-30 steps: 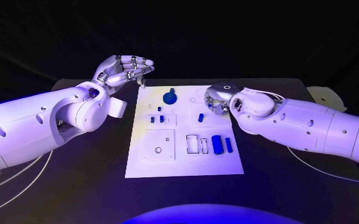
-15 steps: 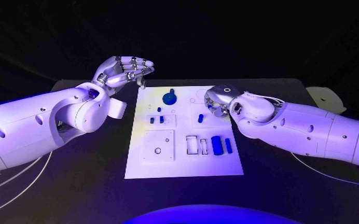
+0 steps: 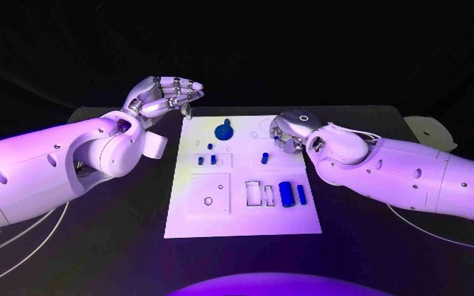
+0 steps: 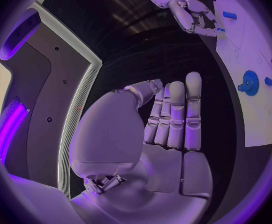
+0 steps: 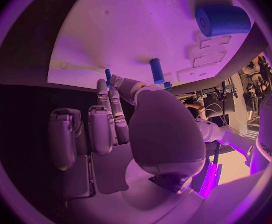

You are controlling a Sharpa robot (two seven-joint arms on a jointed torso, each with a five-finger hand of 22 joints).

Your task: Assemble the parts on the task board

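Note:
The white task board [image 3: 242,207] lies in the middle of the table. A blue gear-shaped part [image 3: 224,131] sits near its far edge, also seen in the left wrist view [image 4: 250,82]. A blue peg [image 3: 265,157] stands mid-board [image 5: 156,70], and a thick blue cylinder [image 3: 285,192] lies beside the near slot [image 5: 222,20] frames. My right hand [image 3: 290,131] hovers over the board's far right part and pinches a thin blue peg [image 5: 108,77] between thumb and fingertips. My left hand [image 3: 163,96] is raised off the board's far left corner and holds nothing [image 4: 170,119].
Three small blue pegs [image 3: 207,155] stand left of the board's middle. A slim blue piece [image 3: 301,194] lies beside the cylinder. White slot frames [image 3: 259,192] and a square plate [image 3: 209,191] take up the near half. A pale round object [image 3: 427,129] sits at the table's right rim.
My right arm has slid a little further in over the board's right side, and its hand sits at about the same height. The left hand and the parts on the board have stayed put.

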